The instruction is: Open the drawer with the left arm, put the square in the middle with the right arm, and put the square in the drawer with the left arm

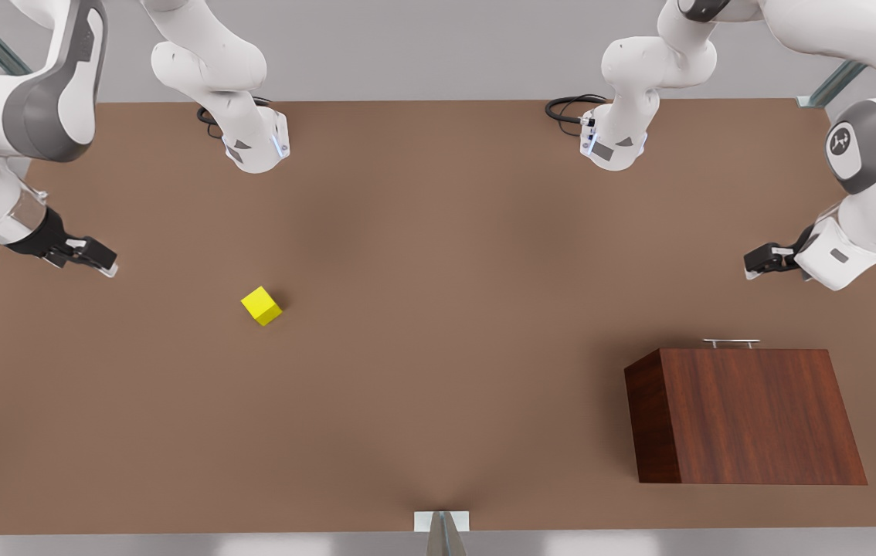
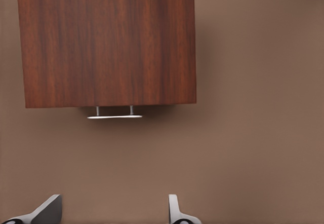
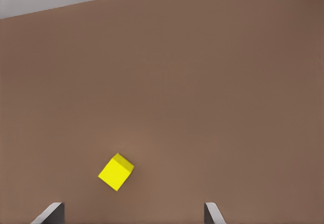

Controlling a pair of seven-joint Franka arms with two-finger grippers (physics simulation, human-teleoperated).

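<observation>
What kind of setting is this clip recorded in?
Likely a simulated tabletop test bench, not a home or workshop: a plain brown table bearing a wooden cabinet and a yellow cube, the left gripper and right gripper hovering open at opposite sides.

The left gripper is being held at the end of the arm on the front view's right, with its wrist bent so that the black fingers are pointing inward toward the other arm. In the left wrist view, its fingertips are being kept wide apart. The right gripper is being carried by the arm on the front view's left, its fingers likewise being aimed inward and slightly downward. In the right wrist view, its fingertips are being shown spread, with nothing being gripped between them.
</observation>
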